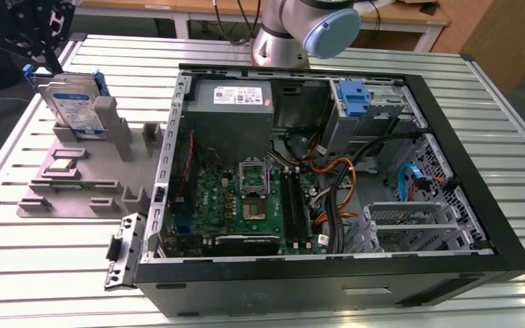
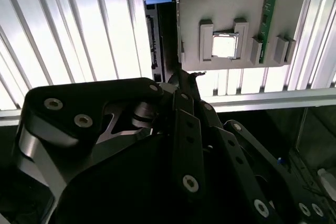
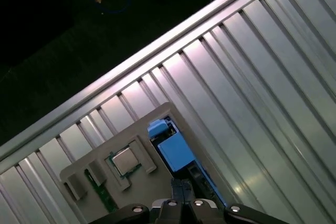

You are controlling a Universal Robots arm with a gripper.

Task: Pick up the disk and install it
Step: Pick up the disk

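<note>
**Gripper Positioned at Upright Disk in Fixture**

Exterior view: The disk (image 1: 73, 106) stands on edge in a slot of the grey fixture tray (image 1: 117, 169). The tray lies on the slatted table (image 1: 44, 273), to the exterior view's left of the open computer case (image 1: 317, 290). The gripper (image 1: 51, 67) hangs at the disk's upper corner; contact cannot be determined.

Second wrist view: The gripper (image 2: 184, 77) has its fingers together with no visible gap and nothing clamped between them. The disk (image 2: 164, 35) appears edge-on just beyond the tips. A processor chip (image 2: 224, 45) sits in the tray nearby.

First wrist view: The gripper (image 3: 181, 184) points at the disk (image 3: 176, 153), whose blue carrier end faces the camera.
</note>
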